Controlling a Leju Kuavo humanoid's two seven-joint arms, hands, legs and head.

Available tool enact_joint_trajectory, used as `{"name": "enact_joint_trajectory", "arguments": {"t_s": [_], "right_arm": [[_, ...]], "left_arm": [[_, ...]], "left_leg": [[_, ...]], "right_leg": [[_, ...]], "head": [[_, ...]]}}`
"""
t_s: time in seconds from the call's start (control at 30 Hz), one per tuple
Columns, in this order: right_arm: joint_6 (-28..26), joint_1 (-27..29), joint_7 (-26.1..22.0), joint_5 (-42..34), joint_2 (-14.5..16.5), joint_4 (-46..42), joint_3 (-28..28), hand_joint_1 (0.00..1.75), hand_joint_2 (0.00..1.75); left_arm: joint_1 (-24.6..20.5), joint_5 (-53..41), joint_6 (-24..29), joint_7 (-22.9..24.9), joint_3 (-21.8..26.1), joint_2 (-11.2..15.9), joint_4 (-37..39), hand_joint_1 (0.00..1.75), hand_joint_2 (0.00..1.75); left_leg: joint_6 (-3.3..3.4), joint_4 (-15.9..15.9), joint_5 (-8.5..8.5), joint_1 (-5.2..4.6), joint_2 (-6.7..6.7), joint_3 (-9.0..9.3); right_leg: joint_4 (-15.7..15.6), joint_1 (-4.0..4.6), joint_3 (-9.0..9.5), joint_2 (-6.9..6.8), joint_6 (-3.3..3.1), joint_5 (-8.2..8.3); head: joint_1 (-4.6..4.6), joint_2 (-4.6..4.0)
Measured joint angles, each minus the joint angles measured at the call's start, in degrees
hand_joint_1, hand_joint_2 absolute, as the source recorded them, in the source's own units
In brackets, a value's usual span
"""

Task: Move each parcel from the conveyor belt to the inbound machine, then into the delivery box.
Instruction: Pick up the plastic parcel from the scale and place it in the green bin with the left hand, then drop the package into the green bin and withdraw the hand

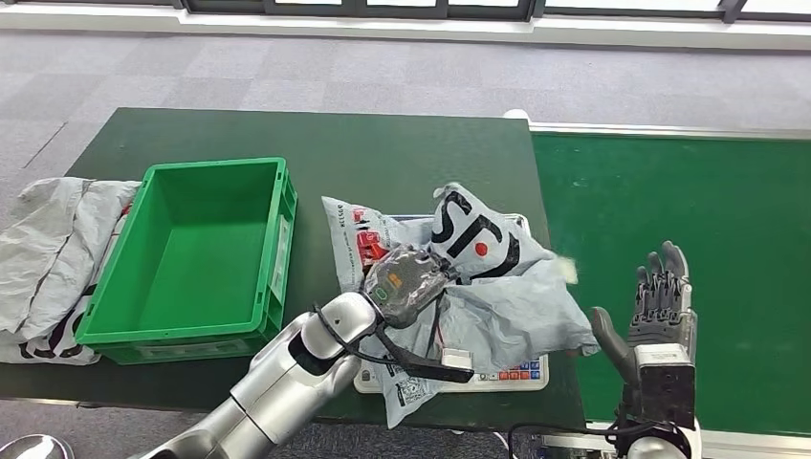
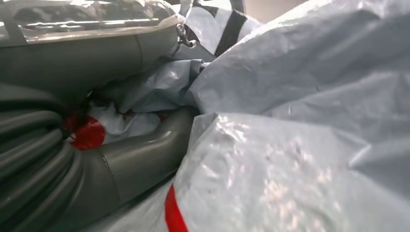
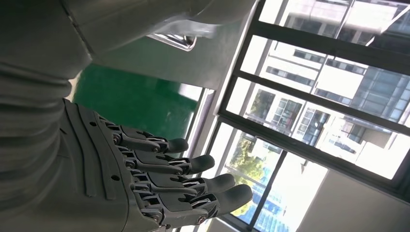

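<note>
A crumpled grey parcel bag [image 1: 497,306] with black letters and a red dot is held over a flat white machine [image 1: 521,373] that has small coloured buttons along its near edge. The bag covers most of the machine and hangs a little over its sides. The machine sits on the dark green table [image 1: 383,153], close to the table's right edge and not far from its near edge.

The left robot hand [image 1: 406,282] grips the bag and is moving it. In the left wrist view the grey thumb [image 2: 145,154] is tucked into the folds of the plastic [image 2: 300,96], and the fingers are hidden.

The right robot hand [image 1: 655,306] is held up over the bright green conveyor belt [image 1: 669,201], just right of the table. Its fingers [image 3: 193,181] are straight and apart, and it holds nothing. The belt around it is bare green.

Left of the machine stands a green plastic crate [image 1: 273,249], open at the top. Its inside shows only green floor and walls. A strip of table lies between crate and bag.

More grey bags [image 1: 48,258] are heaped at the table's left edge, touching the crate's left wall. Grey carpet [image 1: 287,67] lies beyond the table.
</note>
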Motion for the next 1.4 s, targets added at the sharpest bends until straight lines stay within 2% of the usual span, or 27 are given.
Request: {"name": "enact_joint_trajectory", "arguments": {"t_s": [0.2,0.57,0.8,0.97,1.07,1.2,1.27,1.4], "right_arm": [[0.09,0.26,-0.31,-0.50,-0.12,-0.02,0.00,0.00,1.75],[0.07,0.29,-0.42,-0.54,-0.14,-0.02,0.00,0.00,1.75],[-0.26,0.65,-0.42,-0.58,-0.16,-0.11,0.00,0.00,1.75],[-0.66,0.95,-0.42,-0.67,-0.16,-0.17,0.00,0.00,1.75],[-0.94,1.16,-0.42,-0.67,-0.16,-0.17,0.05,0.00,1.75],[-1.66,1.41,-0.40,-0.70,-0.23,-0.19,0.22,0.00,1.75],[-2.32,1.67,-0.43,-0.88,-0.45,-0.19,0.47,0.00,1.75],[-3.52,2.50,-0.50,-1.34,-1.04,-0.19,0.96,0.00,1.75]], "left_arm": [[2.33,0.89,6.44,-0.69,1.83,0.85,-6.22,1.75,1.75],[3.56,1.03,7.14,-0.91,2.22,1.27,-8.92,1.75,1.75],[4.11,4.45,12.69,-3.30,3.01,1.28,-10.35,1.75,1.75],[4.63,7.09,14.19,-1.76,4.82,1.23,-10.71,1.75,1.75],[4.59,10.25,16.30,0.93,8.36,1.31,-9.98,1.75,1.75],[1.50,10.46,18.44,5.37,17.03,2.76,-5.66,1.75,1.75],[-1.48,12.12,19.50,5.08,22.48,4.63,-1.79,1.75,1.75],[-4.91,19.54,22.16,0.71,32.74,8.87,3.77,1.75,1.75]], "left_leg": [[0.00,0.00,-0.01,0.00,0.00,-0.06],[0.00,0.00,0.00,0.00,0.00,-0.08],[0.00,0.00,-0.01,0.00,0.00,-0.11],[-0.01,0.00,-0.01,0.00,0.03,-0.12],[-0.01,0.00,0.00,0.01,0.06,-0.12],[-0.10,-0.01,0.07,0.06,0.07,-0.11],[-0.19,-0.01,0.13,0.10,0.12,-0.11],[-0.25,-0.03,0.15,0.20,0.27,-0.11]], "right_leg": [[0.00,0.01,-0.09,0.00,0.00,0.00],[0.00,0.00,-0.10,0.00,0.00,0.00],[0.00,0.01,-0.14,0.00,0.00,-0.01],[0.00,0.01,-0.16,0.02,0.00,0.00],[0.00,0.01,-0.16,0.05,0.00,0.00],[0.03,0.06,-0.18,0.07,-0.06,0.04],[0.05,0.10,-0.21,0.14,-0.13,0.08],[0.08,0.20,-0.27,0.32,-0.20,0.12]], "head": [[0.00,0.00],[0.00,0.00],[0.00,0.00],[0.00,0.00],[0.00,0.00],[0.00,0.00],[0.00,0.00],[-0.01,0.00]]}}
